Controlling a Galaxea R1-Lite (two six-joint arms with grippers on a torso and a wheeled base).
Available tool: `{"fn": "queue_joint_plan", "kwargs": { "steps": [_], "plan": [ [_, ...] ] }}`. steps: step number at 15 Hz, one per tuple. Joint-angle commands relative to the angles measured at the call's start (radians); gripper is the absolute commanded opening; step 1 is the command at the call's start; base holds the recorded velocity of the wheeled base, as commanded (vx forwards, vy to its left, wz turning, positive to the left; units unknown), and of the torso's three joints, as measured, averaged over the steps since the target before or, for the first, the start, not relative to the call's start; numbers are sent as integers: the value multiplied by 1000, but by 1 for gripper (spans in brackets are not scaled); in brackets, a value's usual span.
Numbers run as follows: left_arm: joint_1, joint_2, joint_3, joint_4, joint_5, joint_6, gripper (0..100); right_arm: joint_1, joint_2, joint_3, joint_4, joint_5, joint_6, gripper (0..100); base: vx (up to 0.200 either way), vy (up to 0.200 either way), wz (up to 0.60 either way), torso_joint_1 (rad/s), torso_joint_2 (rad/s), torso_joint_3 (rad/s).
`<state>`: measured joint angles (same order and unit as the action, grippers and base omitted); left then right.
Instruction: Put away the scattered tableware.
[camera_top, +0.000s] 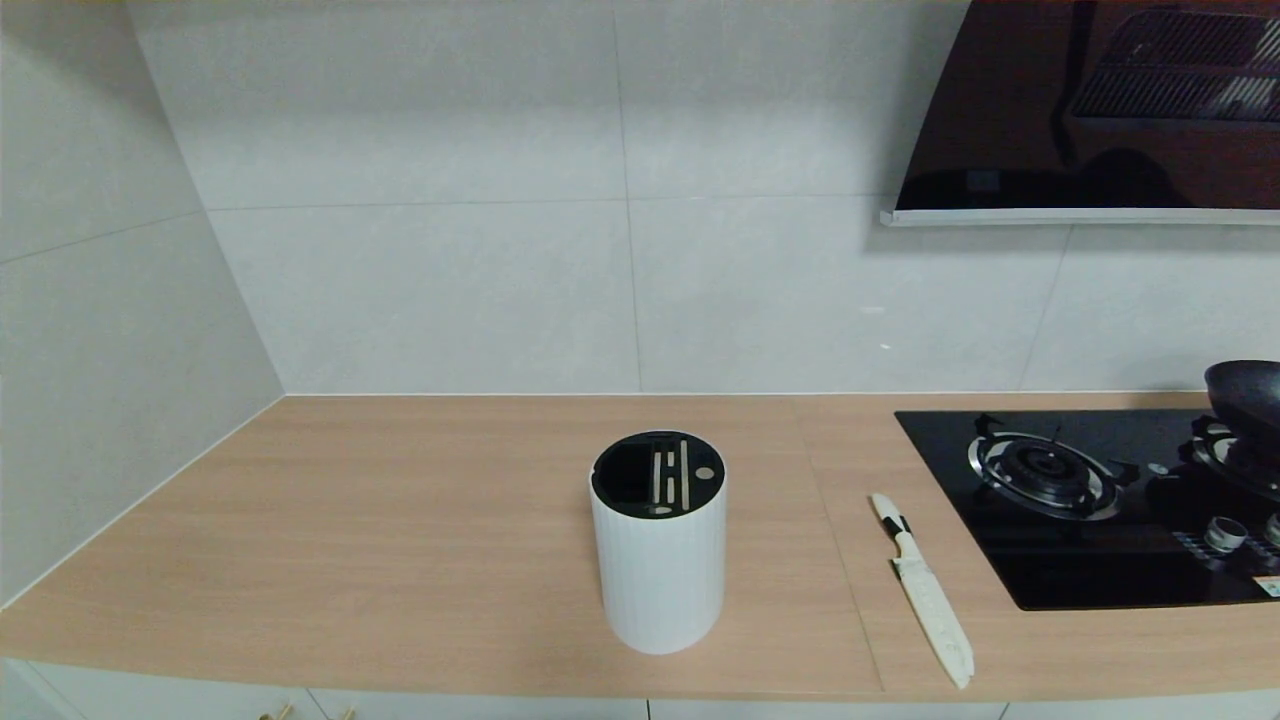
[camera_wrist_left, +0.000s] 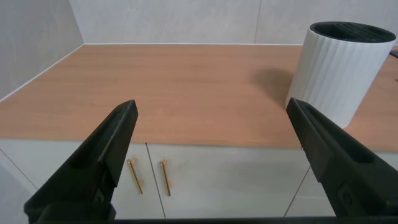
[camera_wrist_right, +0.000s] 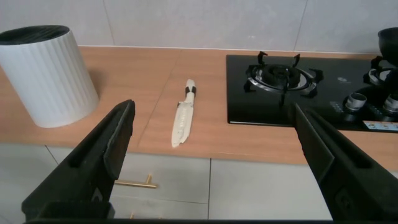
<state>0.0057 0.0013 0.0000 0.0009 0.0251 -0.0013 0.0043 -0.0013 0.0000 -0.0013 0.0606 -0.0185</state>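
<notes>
A white ribbed cylindrical holder (camera_top: 659, 545) with a black slotted top stands on the wooden counter (camera_top: 400, 530). A cream-coloured knife (camera_top: 924, 588) lies flat to its right, handle toward the wall, blade tip toward the front edge. My left gripper (camera_wrist_left: 211, 118) hangs open in front of the counter edge, left of the holder (camera_wrist_left: 341, 70). Low in front of the counter my right gripper (camera_wrist_right: 211, 118) is open, facing the knife (camera_wrist_right: 184, 116), with the holder (camera_wrist_right: 46, 73) off to one side. Nothing lies between either pair of fingers.
A black gas hob (camera_top: 1110, 500) with burner grates takes the counter's right end, a dark pan (camera_top: 1248, 395) on its far burner. A range hood (camera_top: 1090, 110) hangs above. Tiled walls close the back and left. Cabinet doors with gold handles (camera_wrist_left: 149, 177) sit under the counter.
</notes>
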Motion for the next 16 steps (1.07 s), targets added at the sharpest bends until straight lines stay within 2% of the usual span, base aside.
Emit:
{"fn": "queue_joint_plan", "kwargs": {
  "steps": [1, 2, 4, 6, 7, 10, 15, 16],
  "plan": [
    [0, 0, 0, 1, 1, 0, 100, 0, 1, 0, -2, 1, -8, 100, 0, 0, 0, 0, 0, 0],
    [0, 0, 0, 1, 1, 0, 100, 0, 1, -8, -3, 8, -8, 100, 0, 0, 0, 0, 0, 0],
    [0, 0, 0, 1, 1, 0, 100, 16, 72, -179, 12, 70, 86, 100, 0, 0, 0, 0, 0, 0],
    [0, 0, 0, -1, 1, 0, 100, 23, 173, -213, 23, 71, 48, 100, 0, 0, 0, 0, 0, 0],
    [0, 0, 0, 1, -1, 0, 100, 25, 310, -239, 21, 71, -9, 100, 0, 0, 0, 0, 0, 0],
    [0, 0, 0, 1, 1, 0, 100, 43, 609, -330, -34, 79, -17, 100, 0, 0, 0, 0, 0, 0],
    [0, 0, 0, 1, 1, 0, 100, 95, 932, -449, -88, 76, -11, 100, 0, 0, 0, 0, 0, 0],
    [0, 0, 0, -1, 1, 0, 100, 95, 1101, -486, -132, 74, -12, 100, 0, 0, 0, 0, 0, 0]
  ]
}}
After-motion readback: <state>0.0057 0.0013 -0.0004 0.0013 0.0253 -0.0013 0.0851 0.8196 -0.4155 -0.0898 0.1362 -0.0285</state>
